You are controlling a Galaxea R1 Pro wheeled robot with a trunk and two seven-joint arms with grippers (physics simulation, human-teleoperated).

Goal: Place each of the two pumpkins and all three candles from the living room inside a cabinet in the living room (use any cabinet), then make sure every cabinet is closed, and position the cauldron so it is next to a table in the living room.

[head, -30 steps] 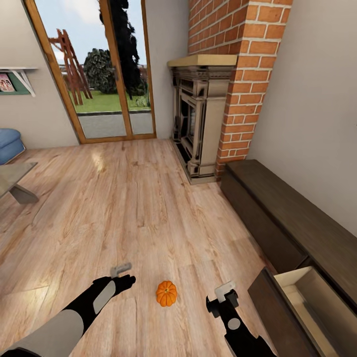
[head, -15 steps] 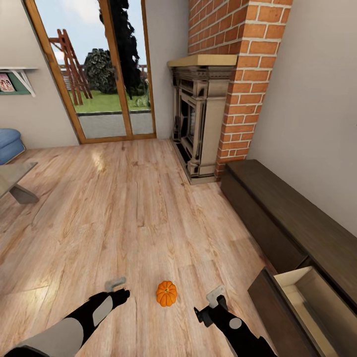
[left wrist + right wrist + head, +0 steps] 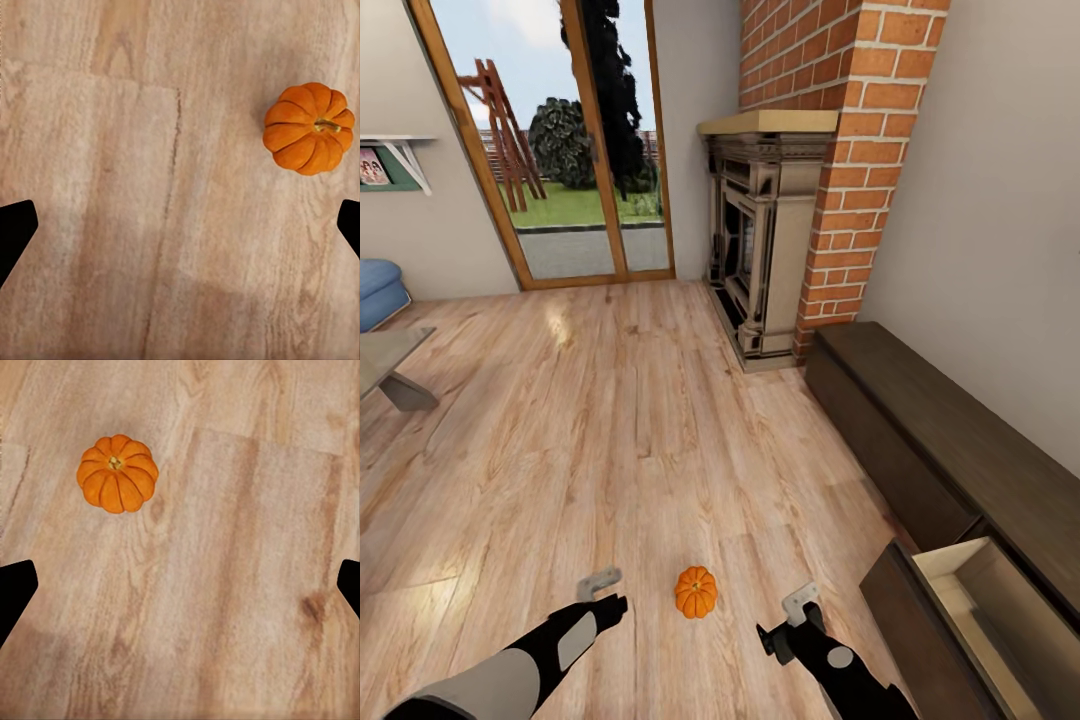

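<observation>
From the head view, going left to right: the left gripper (image 3: pixel 600 583) hangs over bare floor (image 3: pixel 660 420) at about 7 o'clock, and in its wrist view its fingertips sit at opposite edges, so the fingers are wide apart and empty. Just right of it, at 6 o'clock, the pumpkin (image 3: pixel 696 591) sits upright on the boards, between the two arms and touching neither. The right gripper (image 3: pixel 800 603) is at 5 o'clock, near the pumpkin; its fingers are likewise spread wide and hold nothing. Further right, at 4 o'clock, the cabinet (image 3: pixel 950 450) runs along the wall with one drawer (image 3: pixel 970 590) pulled out, its tan inside showing.

Risks, as I judge them: neither gripper is centred over the pumpkin, since it lies off to one side in both wrist views (image 3: pixel 309 128) (image 3: pixel 118 473). A descent from here would catch its rounded flank and roll it across the smooth floor. Its ribbed, curved shape could also squirt out of a shallow pinch. The open drawer juts out close to the right arm, so a wide swing could knock it.
</observation>
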